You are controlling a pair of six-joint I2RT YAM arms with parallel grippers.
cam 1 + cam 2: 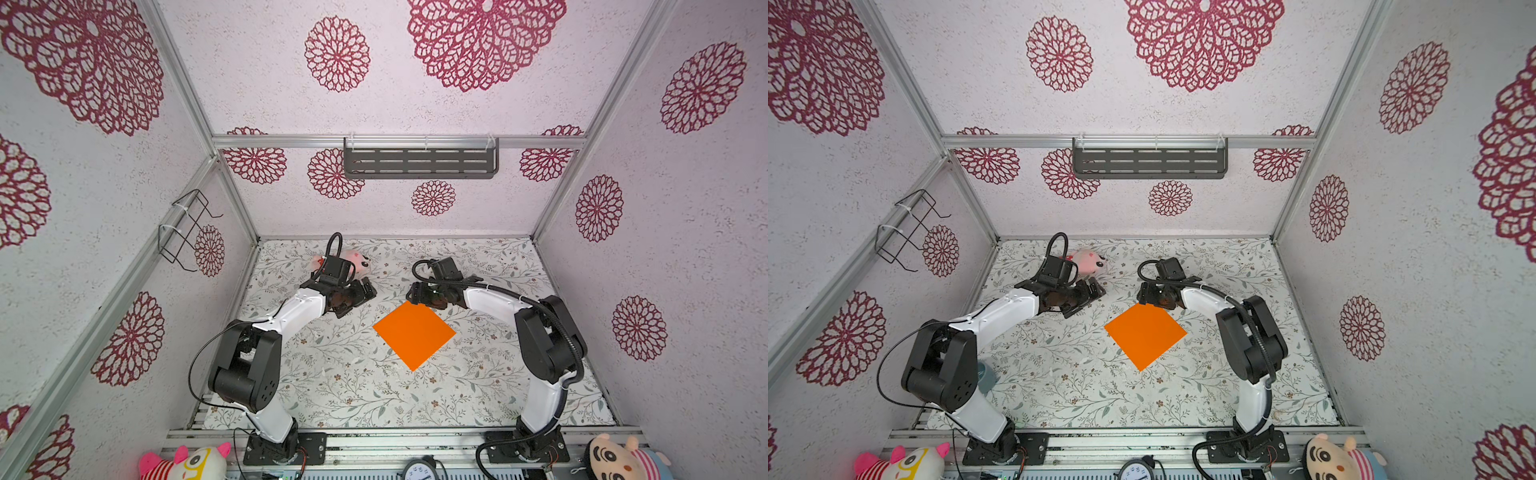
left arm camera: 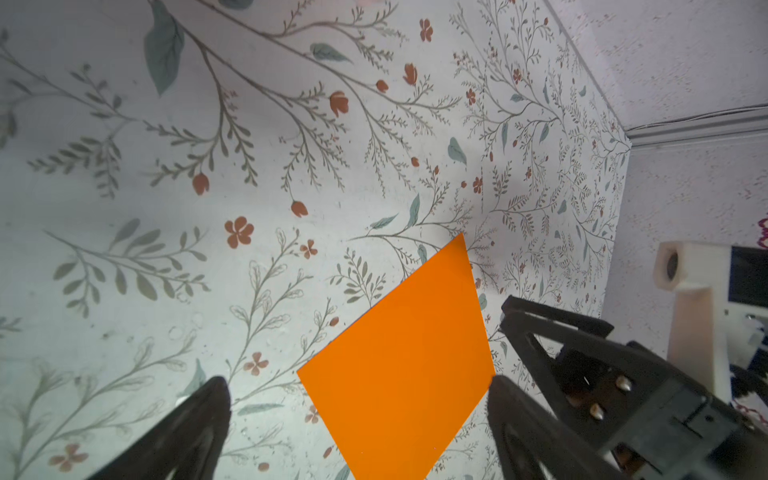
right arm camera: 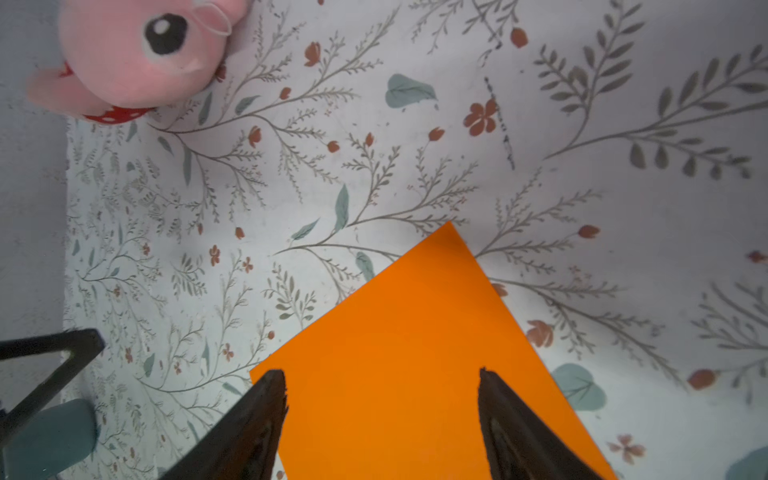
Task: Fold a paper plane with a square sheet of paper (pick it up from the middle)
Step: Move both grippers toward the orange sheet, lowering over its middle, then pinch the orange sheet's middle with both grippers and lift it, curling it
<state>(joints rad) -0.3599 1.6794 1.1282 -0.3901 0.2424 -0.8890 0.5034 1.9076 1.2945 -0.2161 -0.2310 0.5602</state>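
The square sheet of paper is bright orange and lies flat on the floral table, turned like a diamond. No paper plane is in view. My left gripper hovers to the left of the sheet's far corner, apart from it. It is wide open, and the sheet shows between its fingers. My right gripper hangs over the sheet's far corner. It is open, with both fingers over the orange surface and nothing between them.
A pink plush toy lies at the back behind the left gripper. A grey-green cup stands by the left arm's elbow. Other plush toys sit at the front rail. A shelf hangs on the back wall.
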